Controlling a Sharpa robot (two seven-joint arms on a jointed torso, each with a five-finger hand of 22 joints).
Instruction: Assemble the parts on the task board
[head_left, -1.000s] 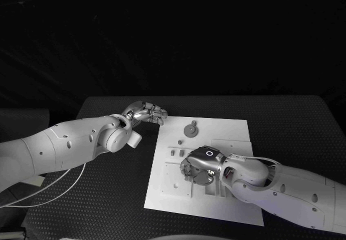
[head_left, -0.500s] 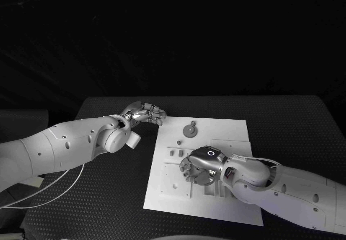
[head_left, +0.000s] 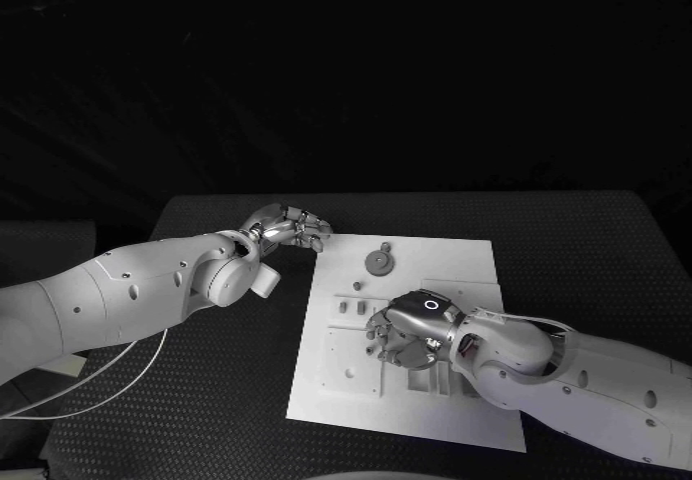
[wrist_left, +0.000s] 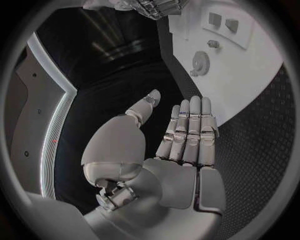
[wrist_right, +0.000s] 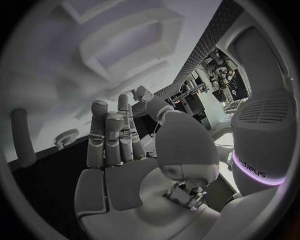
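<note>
The white task board (head_left: 450, 262) lies mid-table. A round grey gear part (head_left: 379, 261) rests on its far area, with small parts (head_left: 348, 306) nearer the left edge. My right hand (head_left: 408, 341) hovers low over the board's middle and covers the recesses there. In the right wrist view its fingers (wrist_right: 112, 135) are stretched out and hold nothing, close to the board (wrist_right: 37, 75) and the gear (wrist_right: 65, 136). My left hand (head_left: 289, 228) stays over the black table by the board's far left corner. Its fingers (wrist_left: 190, 130) are straight, the thumb is apart and it holds nothing; beyond them lie the board (wrist_left: 250, 70) and the gear (wrist_left: 200, 62).
Black textured table (head_left: 202, 400) surrounds the board on all sides. A white cable (head_left: 101, 375) trails under my left arm at the table's left edge. Moulded recesses (wrist_right: 125, 45) in the board lie just ahead of my right hand.
My right hand has shifted slightly to the right. My left hand has barely moved.
</note>
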